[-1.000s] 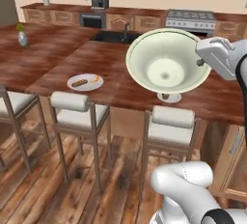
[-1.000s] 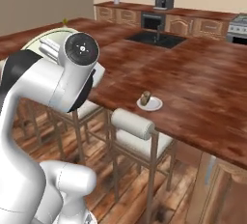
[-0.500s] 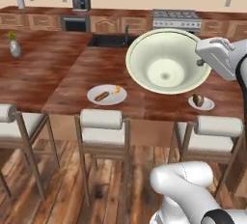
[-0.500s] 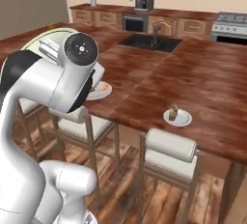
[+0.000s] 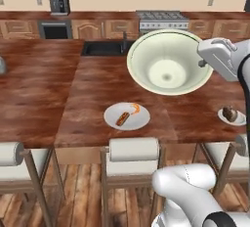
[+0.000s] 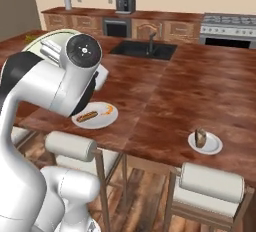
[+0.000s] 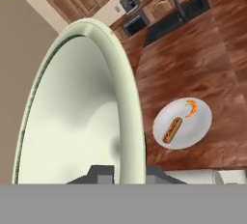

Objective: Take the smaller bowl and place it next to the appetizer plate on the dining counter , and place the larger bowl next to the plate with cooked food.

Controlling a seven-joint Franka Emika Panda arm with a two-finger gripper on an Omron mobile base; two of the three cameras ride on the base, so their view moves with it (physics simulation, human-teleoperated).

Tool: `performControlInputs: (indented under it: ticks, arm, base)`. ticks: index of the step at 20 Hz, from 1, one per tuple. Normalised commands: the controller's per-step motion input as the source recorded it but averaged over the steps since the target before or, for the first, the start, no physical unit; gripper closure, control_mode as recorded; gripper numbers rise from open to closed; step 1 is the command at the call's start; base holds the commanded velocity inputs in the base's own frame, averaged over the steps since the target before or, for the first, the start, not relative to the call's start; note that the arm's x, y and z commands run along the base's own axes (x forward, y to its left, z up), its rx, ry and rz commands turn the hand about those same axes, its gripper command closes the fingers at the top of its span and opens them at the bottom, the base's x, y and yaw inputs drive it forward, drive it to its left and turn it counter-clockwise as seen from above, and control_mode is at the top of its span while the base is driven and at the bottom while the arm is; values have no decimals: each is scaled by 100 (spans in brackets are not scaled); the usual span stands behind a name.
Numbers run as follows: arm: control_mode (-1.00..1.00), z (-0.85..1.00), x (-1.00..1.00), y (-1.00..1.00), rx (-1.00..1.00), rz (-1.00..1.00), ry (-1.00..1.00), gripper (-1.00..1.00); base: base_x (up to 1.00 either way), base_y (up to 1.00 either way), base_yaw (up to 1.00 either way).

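From the left base view, my claw (image 5: 202, 63) is clamped on the rim of the larger bowl (image 5: 168, 64), carrying it tilted in the air above the dining surface (image 5: 58, 99) so that its pale, empty inside faces the camera; I judge it is held high to clear the plates while I bring it over. Below it lies the plate with cooked food (image 5: 127, 116), holding one long orange-brown piece and a small curl, and off to the right, near the edge, sits the appetizer plate (image 5: 231, 116) with its dark chunk. From the right base view, my arm hides most of the bowl, leaving a sliver of rim (image 6: 50, 38) showing behind it; the cooked-food plate (image 6: 96, 115) rests just below, the appetizer plate (image 6: 205, 143) well apart, above a white-cushioned stool (image 6: 210, 183). From the hand view, the bowl's rim (image 7: 126, 97) runs edge-on between my fingertips, nothing inside it, and the cooked-food plate (image 7: 182, 122) lies beside it on bare wood, where I judge the bowl should go down.
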Motion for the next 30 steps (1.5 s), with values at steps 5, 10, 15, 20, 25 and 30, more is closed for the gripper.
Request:
performControlInputs:
  ticks: [5,10,15,20,25,30]
  arm:
    - [100,0,0,0,0,0,0,100]
    - [100,0,0,0,0,0,0,100]
    - [-100,-5,6,3,-3,-6,0,100]
    - [-100,-45,38,-2,-11,-24,3,100]
    - [-100,-54,33,-14,-4,-20,14,100]
    - [-100,-30,1,-16,6,-15,7,100]
  base:
    - [67,26,-30]
    - [60,29,-31]
    - [36,22,-22]
    - [0,0,0]
    - [0,0,0]
    - [0,0,0]
